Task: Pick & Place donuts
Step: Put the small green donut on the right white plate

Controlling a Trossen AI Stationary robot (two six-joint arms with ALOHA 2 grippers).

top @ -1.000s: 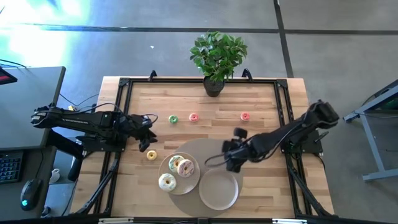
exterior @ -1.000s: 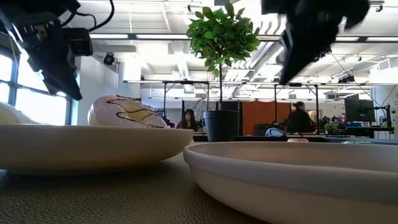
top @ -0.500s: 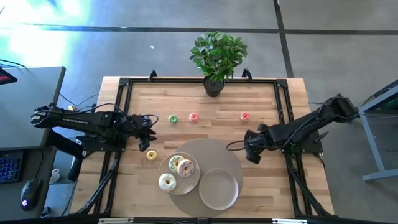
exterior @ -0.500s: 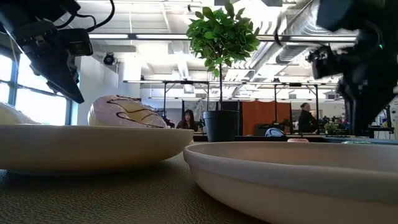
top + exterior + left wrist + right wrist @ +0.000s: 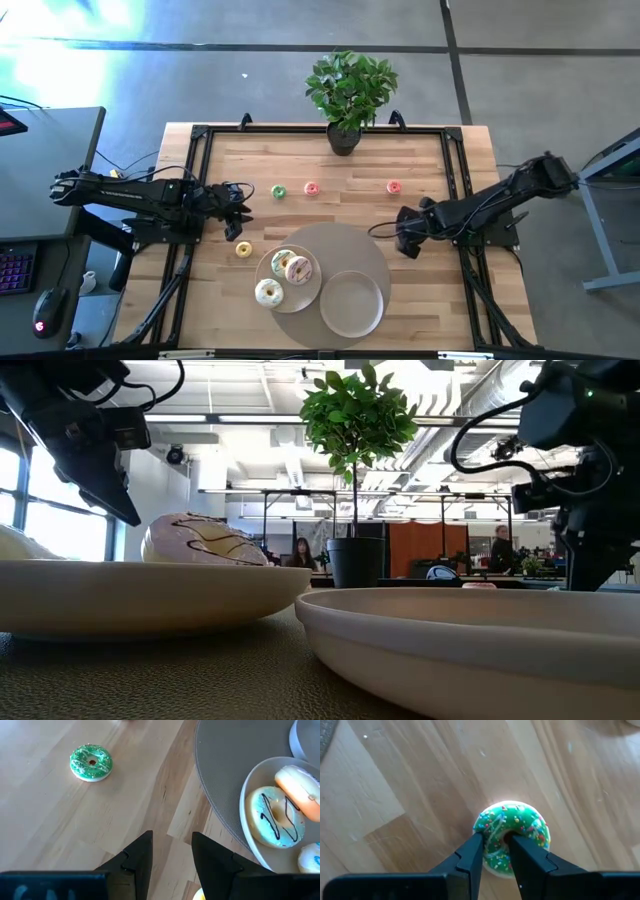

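Fingers (image 5: 470, 857) of right hand (image 5: 492, 851) close on green donut (image 5: 520, 827).

left gripper (image 5: 238, 224) raised, fingers slightly parted, right gripper (image 5: 496, 851) closing, arm stretched inward

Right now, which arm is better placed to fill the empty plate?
Right. The right gripper is closing on a green sprinkled donut, near the empty plate. The left gripper is open and empty, by the yellow donut.
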